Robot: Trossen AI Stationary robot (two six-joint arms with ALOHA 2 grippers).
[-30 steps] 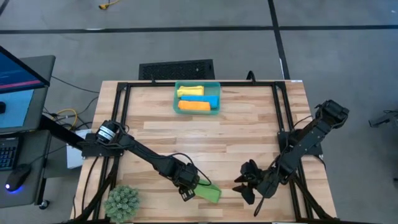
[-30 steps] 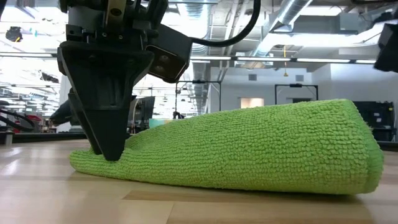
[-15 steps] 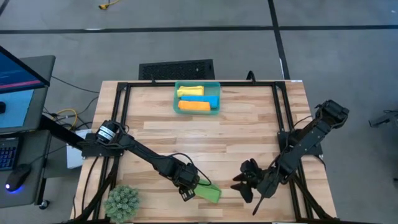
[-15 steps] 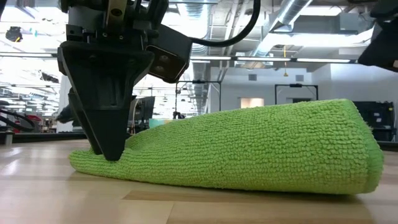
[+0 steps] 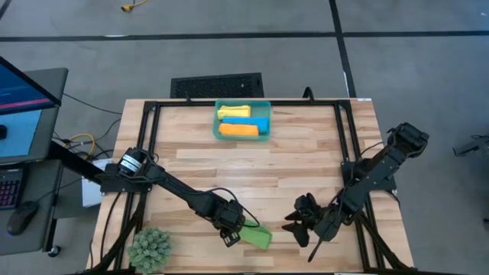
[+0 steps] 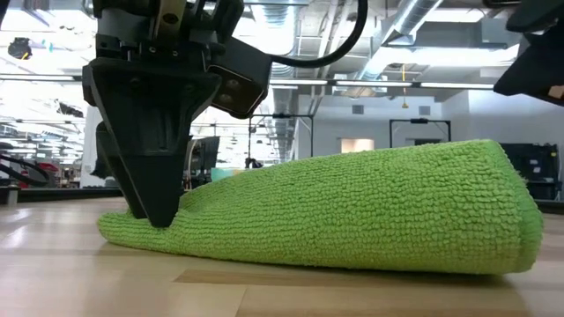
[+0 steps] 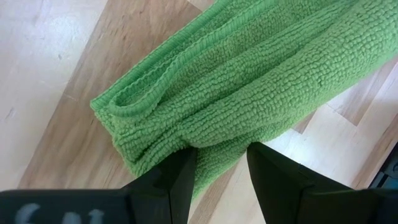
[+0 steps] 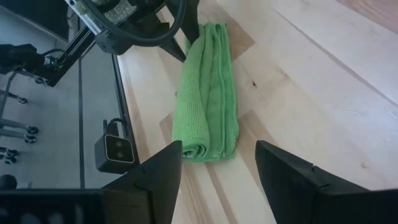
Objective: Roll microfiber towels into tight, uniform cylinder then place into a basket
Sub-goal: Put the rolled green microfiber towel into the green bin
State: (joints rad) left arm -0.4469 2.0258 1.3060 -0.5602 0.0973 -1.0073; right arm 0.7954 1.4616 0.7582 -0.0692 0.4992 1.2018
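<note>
A green towel [image 5: 257, 237], loosely rolled into a flattish roll, lies on the wooden table near its front edge. My left gripper [image 5: 229, 235] stands at the roll's left end, pointing steeply down, shut on it. My right gripper [image 5: 295, 225] hovers open to the right of the roll, above the table, looking along it [image 8: 208, 93]; its fingers touch nothing. The teal basket [image 5: 242, 103] stands at the table's far middle and holds a yellow [image 5: 233, 112], a blue [image 5: 260, 121] and an orange [image 5: 238, 131] rolled towel. My left gripper pinches the green towel's long edge close to its left end [image 7: 214, 146] between its two fingers, several layers together. The fingers [image 6: 157, 207] come from above, slanting down, and dent the cloth. The whole roll [image 6: 352, 211] lies on the table, thin at the held end.
A small green plant [image 5: 150, 248] stands at the near left corner. A black grate [image 5: 216, 84] lies on the floor beyond the far edge. Black frame rails [image 5: 150, 153] run along both table sides. Bare wood lies between the basket and the roll.
My right gripper has turned a little toward the green towel, so more of it shows at the low view's upper right. The left gripper and the towel have kept still.
</note>
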